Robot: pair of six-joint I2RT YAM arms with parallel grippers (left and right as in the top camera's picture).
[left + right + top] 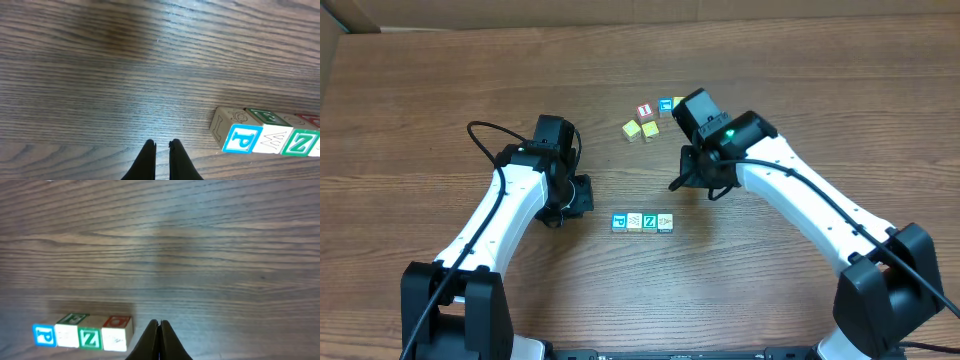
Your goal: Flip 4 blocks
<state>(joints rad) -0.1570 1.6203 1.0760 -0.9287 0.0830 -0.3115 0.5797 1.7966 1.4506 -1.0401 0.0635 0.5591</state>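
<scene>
Overhead shows the blocks (pixel 642 221) lined left to right

table (pixel 420 120): wood | yellow cubes (pixel 632 128): three, two close together | red cube (pixel 645 111): just beyond them | blue cube (pixel 666 104): beside it

The left arm (pixel 505 215) and right arm (pixel 810 195) carry white shells with black joints and bases. A black cable (pixel 472 128) loops off the left arm; a green lamp (pixel 729 131) glows on the right wrist. The left tool (pixel 162 143) and right tool (pixel 159 323): black, tapered.
</scene>
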